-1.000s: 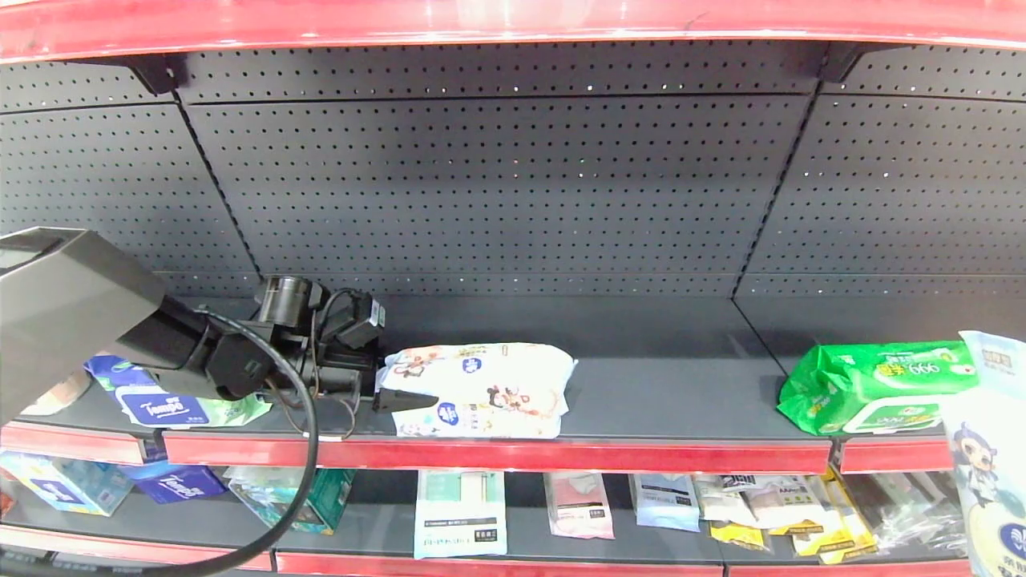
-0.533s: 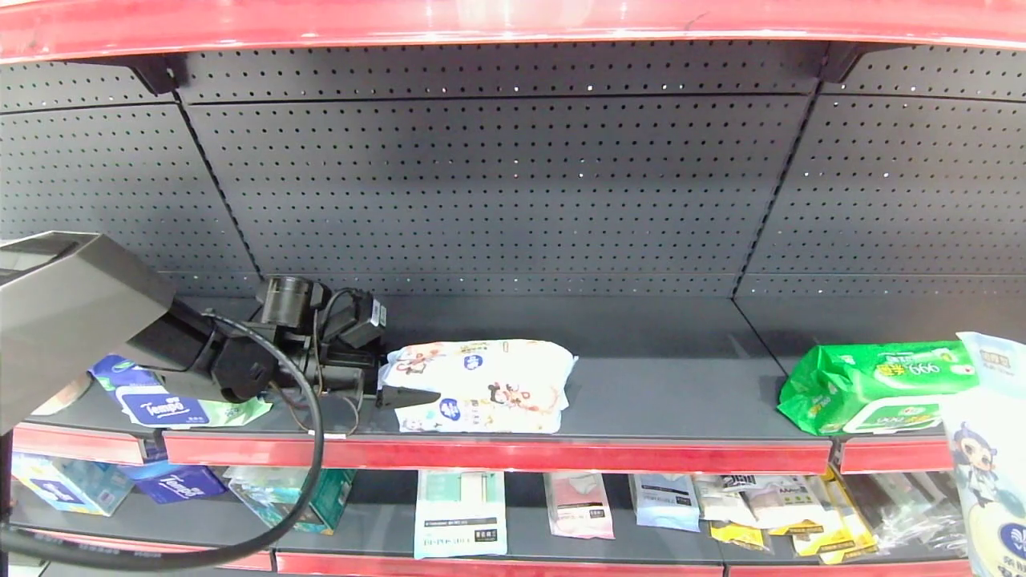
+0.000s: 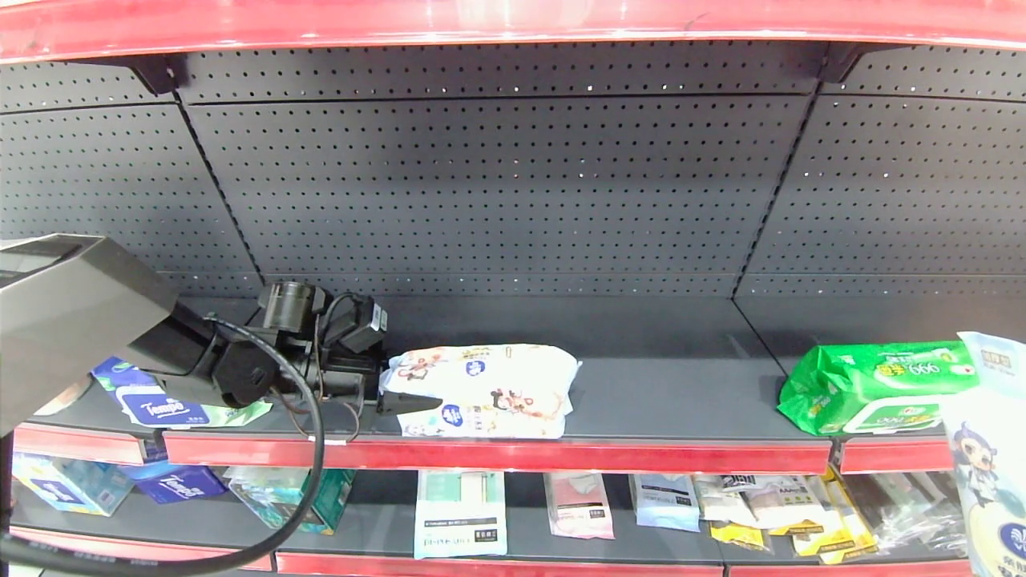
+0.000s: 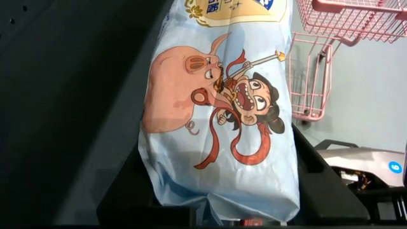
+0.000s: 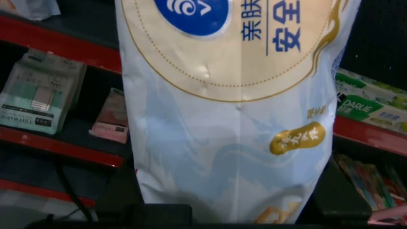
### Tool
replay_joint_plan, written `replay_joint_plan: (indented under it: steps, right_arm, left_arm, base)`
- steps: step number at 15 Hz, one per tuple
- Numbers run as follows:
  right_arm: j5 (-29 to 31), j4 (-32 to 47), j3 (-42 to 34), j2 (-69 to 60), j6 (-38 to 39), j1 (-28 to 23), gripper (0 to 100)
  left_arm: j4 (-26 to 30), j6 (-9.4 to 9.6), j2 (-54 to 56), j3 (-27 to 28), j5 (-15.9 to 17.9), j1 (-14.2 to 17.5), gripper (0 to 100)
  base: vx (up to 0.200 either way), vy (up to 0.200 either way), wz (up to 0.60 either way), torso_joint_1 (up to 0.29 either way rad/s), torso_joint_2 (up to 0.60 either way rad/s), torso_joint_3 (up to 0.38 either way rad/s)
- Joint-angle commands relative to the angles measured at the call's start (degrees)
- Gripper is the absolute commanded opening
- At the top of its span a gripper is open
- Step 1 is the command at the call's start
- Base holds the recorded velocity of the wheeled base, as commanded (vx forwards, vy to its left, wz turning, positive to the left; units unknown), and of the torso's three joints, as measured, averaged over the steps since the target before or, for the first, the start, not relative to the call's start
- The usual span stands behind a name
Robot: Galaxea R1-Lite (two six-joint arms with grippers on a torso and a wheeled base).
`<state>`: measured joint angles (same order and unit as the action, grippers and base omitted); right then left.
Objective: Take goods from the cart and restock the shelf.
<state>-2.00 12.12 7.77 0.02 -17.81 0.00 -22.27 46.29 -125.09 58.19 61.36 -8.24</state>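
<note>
Now on the dark shelf [image 3: 657, 401], a white cartoon-printed pack [image 3: 489, 389] lies flat, its left end pinched in the left hand [image 3: 405, 398], while the right hand [image 5: 229, 205] grips a pale-blue pouch [image 3: 990, 457] upright in front of green wipes [image 3: 874, 385].

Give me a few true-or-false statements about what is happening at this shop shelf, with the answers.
1. The left gripper holds a white cartoon-printed pack that lies on the shelf. True.
2. The green wipes pack lies one level below that shelf. False: it is on the same level, further right.
3. The right gripper is empty. False: it holds a pale blue pouch.
4. A pink cart shows beyond the left gripper's pack. True.
</note>
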Motion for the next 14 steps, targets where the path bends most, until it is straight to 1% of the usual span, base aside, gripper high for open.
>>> replay_joint_plan:
  steps: [1, 5, 7, 9, 11, 12, 14]
  right_arm:
    - [0.0, 0.0, 0.1, 0.0, 0.0, 0.0, 0]
    - [0.0, 0.0, 0.1, 0.0, 0.0, 0.0, 0]
    - [0.0, 0.0, 0.1, 0.0, 0.0, 0.0, 0]
    - [0.0, 0.0, 0.1, 0.0, 0.0, 0.0, 0]
    - [0.2, 0.0, 0.1, 0.0, 0.0, 0.0, 0]
    - [0.3, 0.0, 0.1, 0.0, 0.0, 0.0, 0]
    - [0.2, 0.0, 0.1, 0.0, 0.0, 0.0, 0]
  left_arm:
    - [-0.1, -0.06, -0.1, 0.1, -0.2, -0.1, 0]
    - [0.0, -0.23, -0.1, 0.0, -0.4, -0.1, 0]
    - [0.3, -0.67, -0.1, 0.1, -0.7, -0.1, 0]
    - [0.2, -1.64, -0.1, 0.0, -0.7, -0.1, 0]
    - [0.1, -1.38, -0.1, 0.0, -0.7, -0.1, 0]
    - [0.1, -1.11, -0.1, -0.1, -0.6, -0.1, 100]
    - [0.3, -1.55, 0.0, 0.0, -0.4, -0.2, 100]
  base:
    - [0.000, 0.000, 0.00, 0.000, 0.00, 0.000]
    - [0.000, 0.000, 0.00, 0.000, 0.00, 0.000]
    - [0.000, 0.000, 0.00, 0.000, 0.00, 0.000]
    - [0.000, 0.000, 0.00, 0.000, 0.00, 0.000]
    - [0.000, 0.000, 0.00, 0.000, 0.00, 0.000]
    - [0.000, 0.000, 0.00, 0.000, 0.00, 0.000]
    - [0.000, 0.000, 0.00, 0.000, 0.00, 0.000]
